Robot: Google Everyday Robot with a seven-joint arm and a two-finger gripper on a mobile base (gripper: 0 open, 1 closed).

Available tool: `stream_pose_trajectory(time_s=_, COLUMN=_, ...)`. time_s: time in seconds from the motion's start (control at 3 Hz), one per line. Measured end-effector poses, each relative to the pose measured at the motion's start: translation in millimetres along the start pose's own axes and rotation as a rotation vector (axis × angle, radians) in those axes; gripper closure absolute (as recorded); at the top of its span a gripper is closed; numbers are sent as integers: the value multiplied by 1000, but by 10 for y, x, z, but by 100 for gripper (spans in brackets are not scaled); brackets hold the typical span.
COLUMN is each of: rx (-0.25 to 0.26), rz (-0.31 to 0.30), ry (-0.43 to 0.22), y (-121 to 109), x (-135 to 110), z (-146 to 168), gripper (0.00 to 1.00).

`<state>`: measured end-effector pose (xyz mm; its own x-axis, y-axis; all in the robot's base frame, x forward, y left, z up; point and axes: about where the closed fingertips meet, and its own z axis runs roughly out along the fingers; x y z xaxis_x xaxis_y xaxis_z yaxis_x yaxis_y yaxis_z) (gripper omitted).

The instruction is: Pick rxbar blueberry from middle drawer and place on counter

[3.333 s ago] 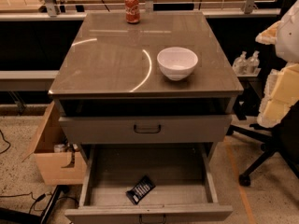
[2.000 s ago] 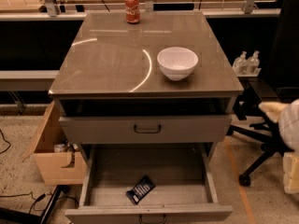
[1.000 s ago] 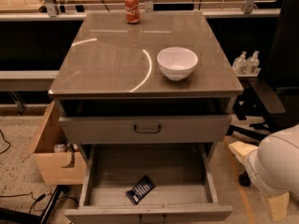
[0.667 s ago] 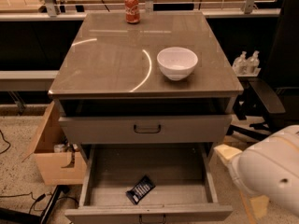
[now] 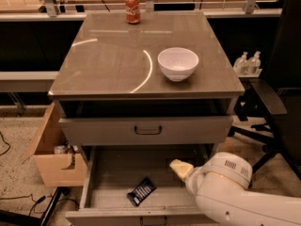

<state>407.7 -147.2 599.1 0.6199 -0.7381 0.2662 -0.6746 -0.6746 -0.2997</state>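
The rxbar blueberry [image 5: 141,191] is a dark wrapped bar that lies flat at an angle on the floor of the open middle drawer [image 5: 104,169], near its front. My white arm reaches in from the lower right. My gripper [image 5: 180,168] shows as a cream tip over the right part of the drawer, right of the bar and apart from it. The counter [image 5: 113,55] is the glossy grey-brown top above.
A white bowl [image 5: 178,63] stands on the right of the counter and a red soda can [image 5: 132,8] at its back edge. The drawer above [image 5: 147,130] is closed. A cardboard box [image 5: 49,149] stands left, an office chair [image 5: 277,102] right.
My arm has come down from the right side and swung left, so the gripper is now over the open drawer. The bar has not moved.
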Motion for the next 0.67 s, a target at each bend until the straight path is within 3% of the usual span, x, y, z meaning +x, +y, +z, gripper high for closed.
stream_pose_trajectory(time_s=0.33, rx=41, rz=-163, ry=-1, y=-315, x=-275, z=255, gripper=0)
stream_pose_trajectory(time_s=0.67, rx=40, rz=-160, ry=-2, y=-312, x=-277, z=252, gripper=0)
